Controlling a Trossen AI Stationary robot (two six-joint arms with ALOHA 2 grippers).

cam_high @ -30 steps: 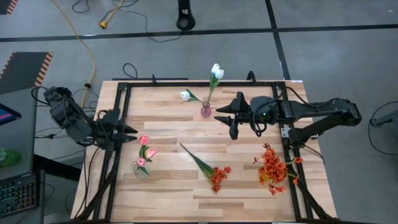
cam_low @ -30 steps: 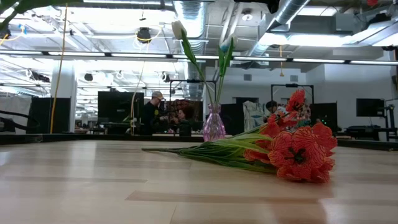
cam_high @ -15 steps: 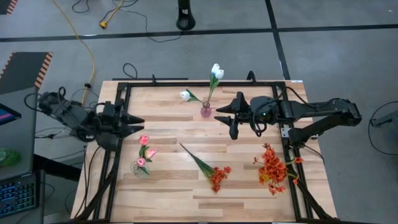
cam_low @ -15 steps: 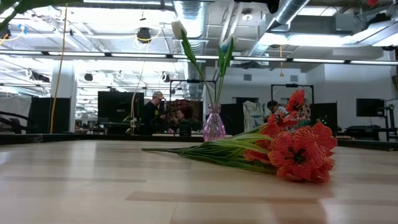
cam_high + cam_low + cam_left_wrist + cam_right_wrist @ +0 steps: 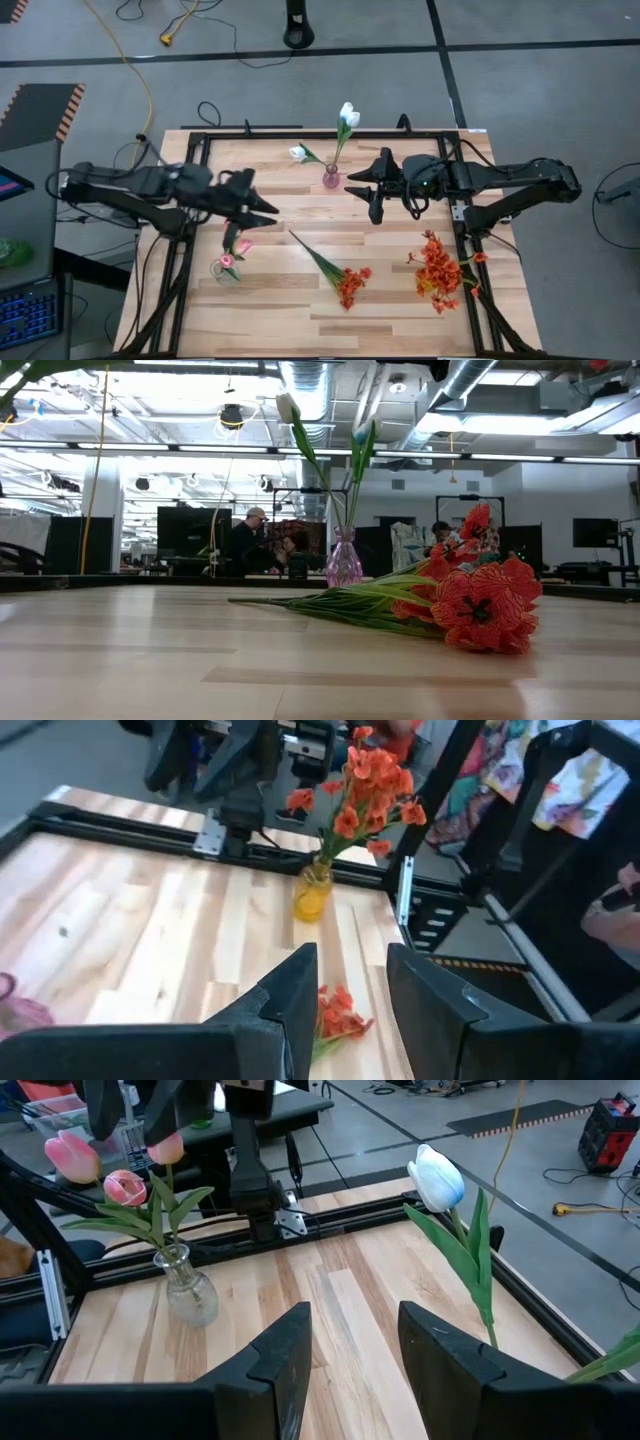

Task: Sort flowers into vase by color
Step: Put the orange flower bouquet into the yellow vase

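Note:
A loose bunch of red-orange flowers (image 5: 342, 277) lies flat on the table's middle, blooms toward the near edge; it also shows in the low view (image 5: 478, 603). White tulips (image 5: 346, 115) stand in a pink vase (image 5: 331, 179). Pink tulips (image 5: 240, 247) stand in a clear vase (image 5: 224, 270). More red-orange flowers (image 5: 437, 274) stand in a yellow vase (image 5: 312, 896). My left gripper (image 5: 266, 209) hangs open above the table, just beyond the pink tulips. My right gripper (image 5: 360, 188) hangs open, to the right of the pink vase. Both hold nothing.
A black metal frame (image 5: 190, 190) runs around the tabletop's edges. Bare wood lies between the vases and along the near edge (image 5: 300, 320). People sit in the room beyond the table (image 5: 250, 540).
My left gripper has swung from the table's left edge toward the right, out over the tabletop, and now stands above the pink tulips' far side. The flowers and vases have kept still.

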